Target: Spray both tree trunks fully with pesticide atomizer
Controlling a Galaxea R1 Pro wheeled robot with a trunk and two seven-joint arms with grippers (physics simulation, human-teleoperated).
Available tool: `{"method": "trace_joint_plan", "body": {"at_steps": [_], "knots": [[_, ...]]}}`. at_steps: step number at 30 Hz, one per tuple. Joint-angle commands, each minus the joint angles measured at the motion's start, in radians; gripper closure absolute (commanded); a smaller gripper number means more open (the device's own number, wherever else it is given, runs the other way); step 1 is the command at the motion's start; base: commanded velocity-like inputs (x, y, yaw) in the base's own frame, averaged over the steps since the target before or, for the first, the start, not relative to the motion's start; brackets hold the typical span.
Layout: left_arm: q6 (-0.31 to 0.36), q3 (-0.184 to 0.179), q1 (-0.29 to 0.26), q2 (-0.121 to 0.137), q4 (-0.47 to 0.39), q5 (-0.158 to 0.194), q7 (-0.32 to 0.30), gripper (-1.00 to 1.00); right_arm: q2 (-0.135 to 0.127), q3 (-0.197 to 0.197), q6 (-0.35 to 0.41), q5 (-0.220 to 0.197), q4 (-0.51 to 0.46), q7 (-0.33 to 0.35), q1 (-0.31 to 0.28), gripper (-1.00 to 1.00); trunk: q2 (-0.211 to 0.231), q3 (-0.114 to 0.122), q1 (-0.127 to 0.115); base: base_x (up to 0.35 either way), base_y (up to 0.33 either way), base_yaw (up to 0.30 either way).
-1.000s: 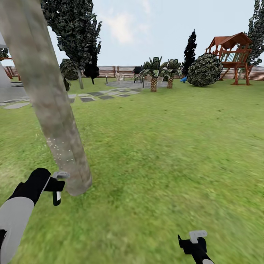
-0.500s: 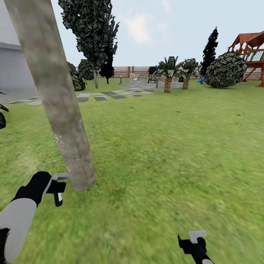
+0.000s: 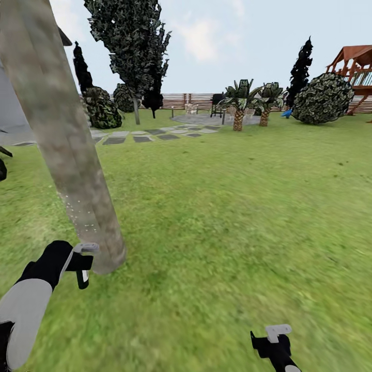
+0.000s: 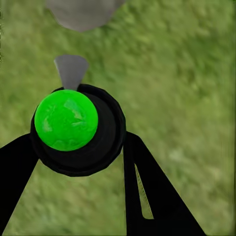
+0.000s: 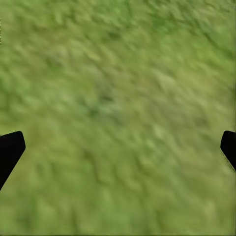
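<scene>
Nearest to us, the left tool [image 4: 78, 147] is clamped on the pesticide atomizer [image 4: 73, 130]: in the left wrist view its black fingers [image 4: 147, 191] flank a round black body with a bright green cap and a grey nozzle, all above grass. In the head view that left tool [image 3: 81, 263] hangs low, just beside the foot of the tree trunk [image 3: 62, 139]. The right tool [image 3: 273, 338] sits lower still over the lawn [image 3: 232, 206]; its fingers [image 5: 10, 150] stand wide apart with nothing between them.

The beige-grey trunk rises tilted out of frame, with a scatter of pale dots on its lower bark. Beyond it we see stepping stones [image 3: 150, 135], then a second tree [image 3: 132, 51], short palms [image 3: 238, 103], a round shrub [image 3: 323, 98], a wooden playset [image 3: 356, 72] and the slat fence [image 3: 178, 101].
</scene>
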Motion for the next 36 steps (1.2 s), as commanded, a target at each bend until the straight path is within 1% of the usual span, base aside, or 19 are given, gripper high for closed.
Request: {"method": "trace_joint_plan", "body": {"at_steps": [1, 6, 12, 14, 16, 17, 21, 25, 26, 28, 29, 32, 36], "knots": [[0.003, 0.005, -0.001, -0.001, -0.001, -0.011, -0.009, 1.00, 0.000, -0.001, -0.002, 0.011, 0.001, -0.007, 0.000, -1.00, 0.000, -0.001, 0.000, 0.190, -0.231, 0.246], [0.012, 0.001, -0.011, -0.001, -0.003, -0.011, -0.008, 1.00, 0.000, -0.001, -0.001, 0.011, 0.001, -0.007, 0.000, -1.00, 0.000, -0.001, 0.000, 0.114, -0.251, 0.271], [0.016, -0.001, -0.029, -0.002, -0.004, -0.012, -0.010, 1.00, 0.000, -0.001, -0.001, 0.011, 0.001, -0.008, 0.000, -1.00, 0.000, -0.001, 0.000, -0.099, -0.266, 0.277], [0.027, -0.001, -0.065, -0.005, -0.005, -0.012, -0.010, 1.00, 0.000, -0.001, -0.001, 0.011, 0.001, -0.008, 0.000, -1.00, 0.000, -0.001, 0.000, 0.026, -0.264, 0.277], [0.071, -0.001, -0.112, -0.007, -0.005, -0.011, -0.010, 1.00, 0.000, -0.001, -0.001, 0.011, 0.001, -0.008, 0.000, -1.00, 0.000, -0.001, 0.000, 0.199, -0.202, 0.277], [0.082, -0.001, -0.134, -0.007, -0.005, -0.012, -0.009, 1.00, 0.000, -0.001, -0.001, 0.011, 0.001, -0.008, 0.000, -1.00, 0.000, -0.001, 0.000, 0.250, -0.174, 0.277], [0.099, -0.003, -0.194, -0.007, -0.005, -0.013, -0.009, 1.00, 0.000, -0.001, -0.001, 0.011, 0.001, -0.008, 0.000, -1.00, 0.000, -0.001, 0.000, 0.281, -0.130, 0.277], [0.110, -0.006, -0.206, 0.000, -0.008, -0.015, -0.009, 1.00, 0.000, -0.001, -0.001, 0.011, 0.001, -0.008, 0.000, -1.00, 0.000, -0.001, 0.000, 0.106, -0.015, 0.277], [0.119, -0.007, -0.220, -0.004, -0.022, -0.016, -0.009, 1.00, 0.000, -0.001, -0.001, 0.011, 0.001, -0.007, 0.000, -1.00, 0.000, -0.001, 0.000, 0.012, -0.002, 0.277], [0.161, -0.010, -0.247, -0.013, -0.040, -0.015, -0.009, 1.00, 0.000, -0.001, -0.001, 0.011, 0.001, -0.008, 0.000, -1.00, 0.000, -0.001, 0.000, 0.004, -0.001, 0.277], [0.168, -0.010, -0.254, -0.018, -0.043, -0.016, -0.009, 1.00, 0.000, -0.001, -0.001, 0.011, 0.001, -0.007, 0.000, -1.00, 0.000, -0.001, 0.000, 0.001, 0.000, 0.233], [0.172, -0.011, -0.258, -0.021, -0.047, -0.018, -0.009, 1.00, -0.002, -0.001, -0.002, 0.011, 0.001, -0.008, 0.000, -1.00, 0.000, -0.001, 0.000, 0.053, -0.010, 0.072], [0.172, -0.011, -0.256, -0.021, -0.048, -0.019, -0.009, 1.00, -0.004, -0.001, -0.003, 0.011, 0.001, -0.008, 0.000, -1.00, 0.000, -0.001, 0.000, 0.261, -0.073, 0.007]]}}
